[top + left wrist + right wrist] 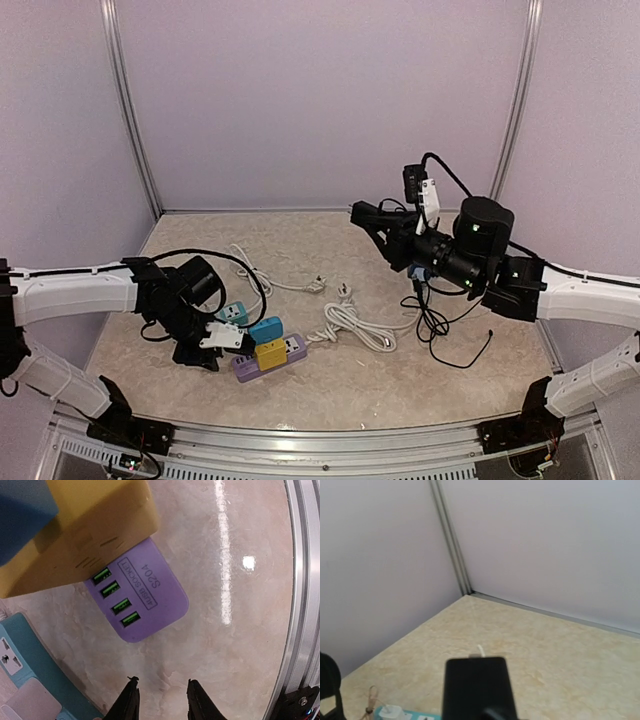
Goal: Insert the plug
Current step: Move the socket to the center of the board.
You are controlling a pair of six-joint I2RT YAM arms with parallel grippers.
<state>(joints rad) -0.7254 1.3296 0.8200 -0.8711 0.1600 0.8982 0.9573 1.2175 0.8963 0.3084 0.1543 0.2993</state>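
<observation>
My right gripper (372,218) is raised over the right half of the table, shut on a black plug (360,212) whose black cable (440,320) hangs down to the tabletop. In the right wrist view the plug (477,687) fills the bottom middle and hides the fingers. A purple socket strip (150,595) with four green USB ports lies just ahead of my left gripper (161,681), which is open with only bare table between its fingers. In the top view the left gripper (207,352) sits low at the strip's (290,350) left end.
A yellow block (270,352) and a blue block (265,328) sit on the purple strip. A teal strip (232,313) lies behind them. A coiled white cable (345,322) lies mid-table. The metal front rail (300,605) runs close to the left gripper.
</observation>
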